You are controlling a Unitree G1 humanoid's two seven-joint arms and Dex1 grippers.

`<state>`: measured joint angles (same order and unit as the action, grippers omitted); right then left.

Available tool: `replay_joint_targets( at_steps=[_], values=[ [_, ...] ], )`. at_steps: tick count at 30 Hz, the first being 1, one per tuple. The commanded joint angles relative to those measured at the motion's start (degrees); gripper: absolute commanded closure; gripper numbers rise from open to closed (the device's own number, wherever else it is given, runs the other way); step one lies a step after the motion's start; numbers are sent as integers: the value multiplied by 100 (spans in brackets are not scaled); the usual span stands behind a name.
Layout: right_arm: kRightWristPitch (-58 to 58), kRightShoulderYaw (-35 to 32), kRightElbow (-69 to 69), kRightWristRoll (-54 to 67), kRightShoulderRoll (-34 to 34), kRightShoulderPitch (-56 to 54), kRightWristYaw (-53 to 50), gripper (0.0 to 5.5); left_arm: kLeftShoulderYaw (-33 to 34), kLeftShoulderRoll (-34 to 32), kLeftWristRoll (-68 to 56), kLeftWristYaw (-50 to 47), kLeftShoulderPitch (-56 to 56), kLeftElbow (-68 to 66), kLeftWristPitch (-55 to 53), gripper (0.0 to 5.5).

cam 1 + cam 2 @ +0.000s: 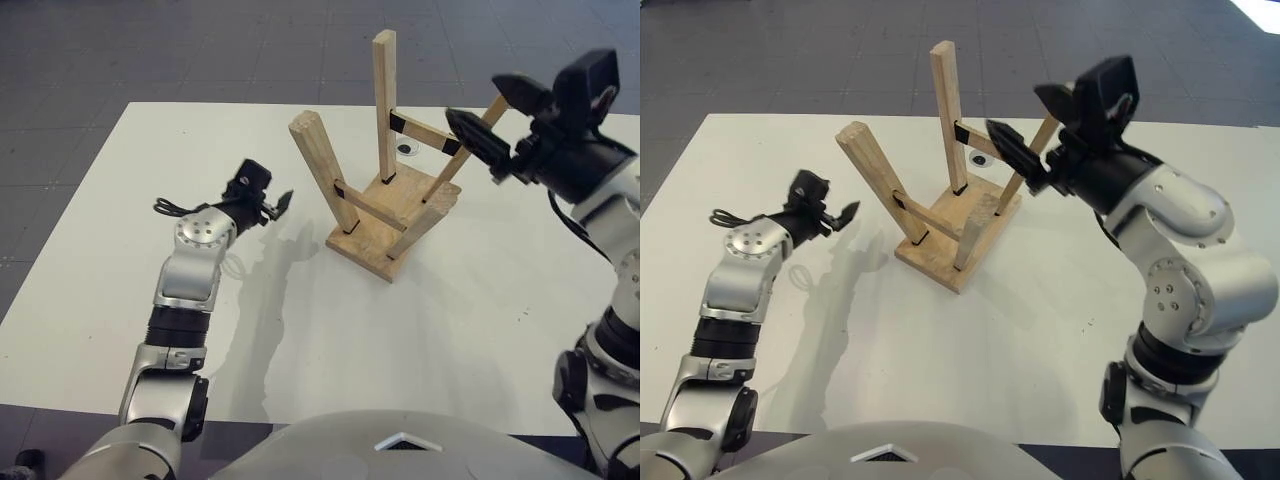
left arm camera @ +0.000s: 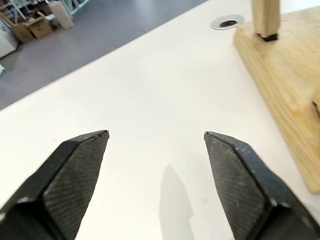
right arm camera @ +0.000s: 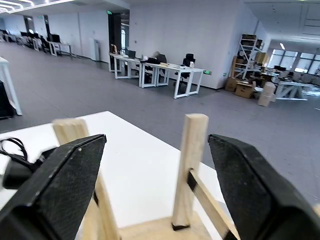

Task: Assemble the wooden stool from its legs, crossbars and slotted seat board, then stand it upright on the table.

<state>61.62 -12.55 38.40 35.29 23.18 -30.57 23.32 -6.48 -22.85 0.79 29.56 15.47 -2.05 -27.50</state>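
Observation:
The wooden stool lies upside down at the middle of the white table, its seat board flat on the surface and its legs pointing up. One leg leans to the left, and the far leg stands straight. Thin crossbars join the legs. My right gripper hangs open at the top of the right-hand leg, with nothing between its fingers. Left of the stool, my left gripper is open just above the table with nothing in it; its wrist view has the seat board close ahead.
A small round grommet sits in the table just behind the stool. Wide bare surface lies in front of the stool and to its right. The table's far edge runs close behind the stool, with dark floor beyond.

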Motion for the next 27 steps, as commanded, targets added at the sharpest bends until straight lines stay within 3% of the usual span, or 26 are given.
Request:
replay_joint_targets(
  at_steps=[1,13,22,25,27],
  values=[
    [419,100,109,600,-305,-285,-213,175,-375,52,22,111,-219,366,-540,196],
    [562,716,166,1211,-334,-167,-447,175,-538,117,102,-65,-221,283,-628,196],
    [-473,-241,-66,2364,-796,-1886,-1016,175,-503,92,84,-57,-230,256,-571,196],
    [-458,50,132,2467,-705,-944,-992,175,-491,59,83,-36,-234,257,-563,196],
    [-505,837,176,2014,-262,214,-466,175,-478,42,83,-38,-263,277,-565,196]
  ],
)
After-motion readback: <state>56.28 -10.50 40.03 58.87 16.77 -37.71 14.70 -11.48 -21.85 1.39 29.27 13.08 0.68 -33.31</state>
